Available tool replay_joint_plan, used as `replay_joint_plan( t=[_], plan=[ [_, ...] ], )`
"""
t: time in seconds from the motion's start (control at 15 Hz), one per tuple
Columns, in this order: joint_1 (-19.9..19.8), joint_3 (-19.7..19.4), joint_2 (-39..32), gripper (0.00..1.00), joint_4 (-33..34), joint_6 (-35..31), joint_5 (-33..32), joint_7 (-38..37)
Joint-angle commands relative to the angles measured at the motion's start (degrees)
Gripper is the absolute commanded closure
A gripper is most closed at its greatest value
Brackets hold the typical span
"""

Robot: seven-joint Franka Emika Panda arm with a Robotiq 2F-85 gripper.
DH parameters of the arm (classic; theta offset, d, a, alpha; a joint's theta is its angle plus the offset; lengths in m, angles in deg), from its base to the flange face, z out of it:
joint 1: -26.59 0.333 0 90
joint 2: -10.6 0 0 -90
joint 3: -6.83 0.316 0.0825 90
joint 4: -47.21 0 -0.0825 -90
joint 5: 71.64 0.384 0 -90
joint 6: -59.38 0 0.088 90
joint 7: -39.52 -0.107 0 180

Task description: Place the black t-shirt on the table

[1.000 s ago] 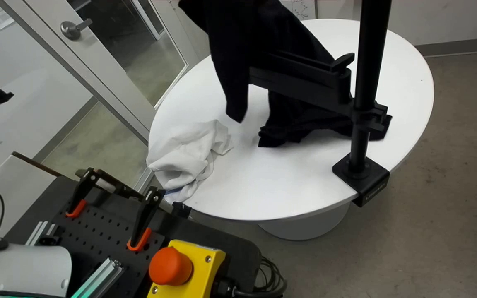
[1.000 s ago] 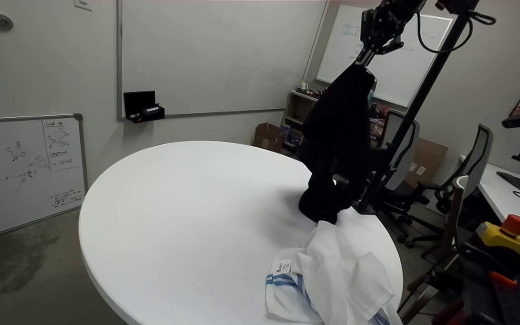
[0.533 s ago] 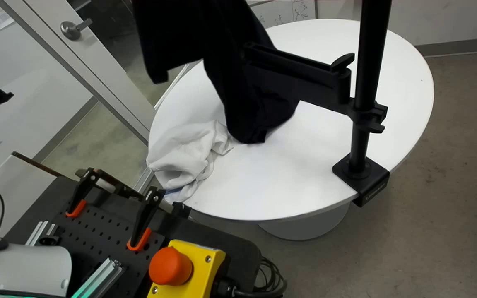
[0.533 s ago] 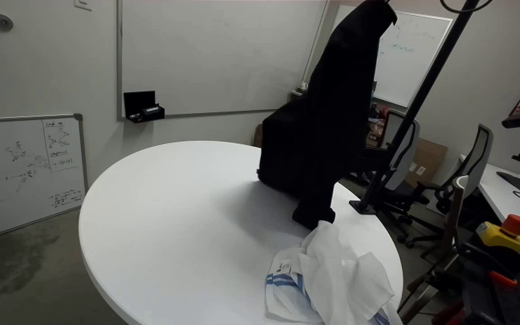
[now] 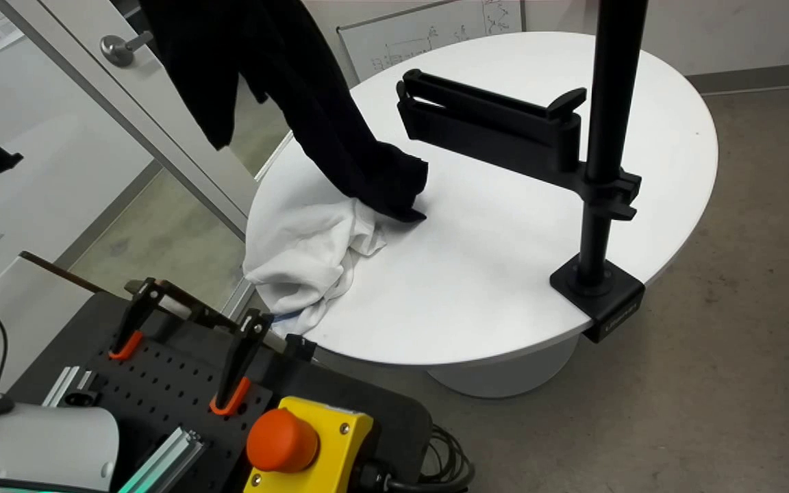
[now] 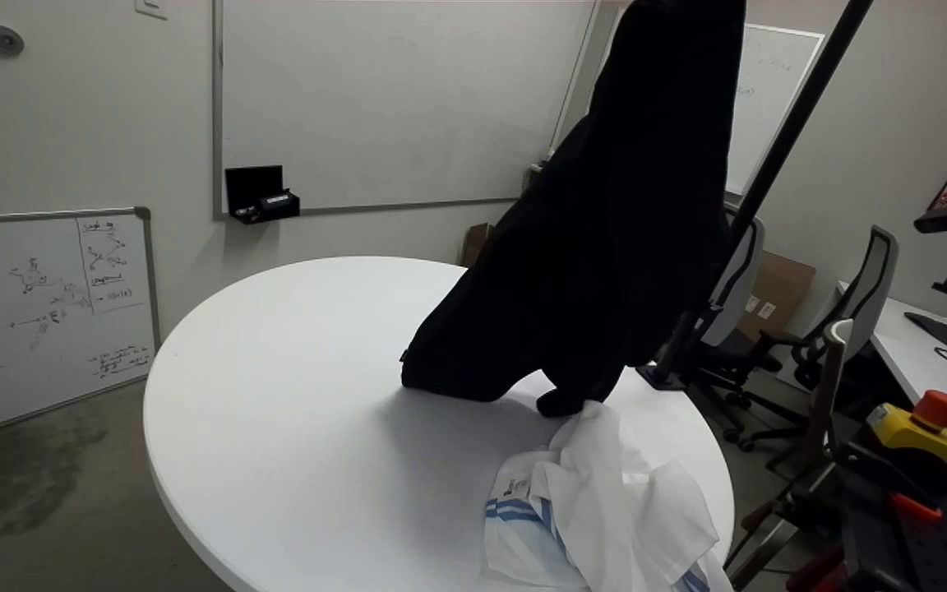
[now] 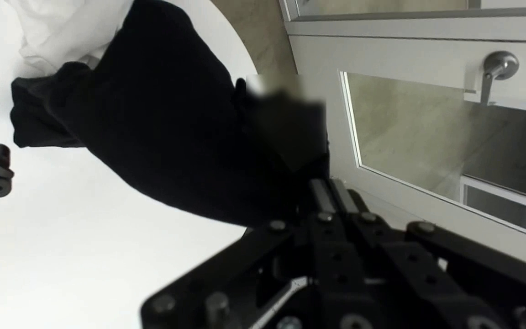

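Jaws, drawn together in the wrist view, clamp the black t-shirt (image 6: 588, 230), which hangs over the round white tabletop (image 6: 293, 427) in both exterior views. One lower end hangs just beside a crumpled white towel (image 6: 621, 493) with blue stripes; it touches the tabletop. A black post (image 5: 611, 103) stands at the edge.

T-shirt (image 6: 605, 214) cropped above in both exterior views.

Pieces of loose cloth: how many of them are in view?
2: the black t-shirt, hanging over the table, and the white cloth, lying on it. Others could be hidden.
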Motion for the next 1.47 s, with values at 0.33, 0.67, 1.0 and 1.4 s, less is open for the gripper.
replay_joint_plan(
  t=[0.33, 0.67, 1.0, 1.4],
  plan=[
    [2.9, 4.35, 2.49, 0.99, -9.84, 1.48, -5.34, 2.47],
    [4.62, 6.81, 0.11, 0.99, -14.61, -0.46, -7.51, 2.84],
    [6.05, 9.43, -2.56, 0.99, -18.26, -10.19, -7.74, 1.22],
    [7.61, 11.46, -7.8, 0.99, -17.67, -19.8, -8.23, -1.2]
  ],
)
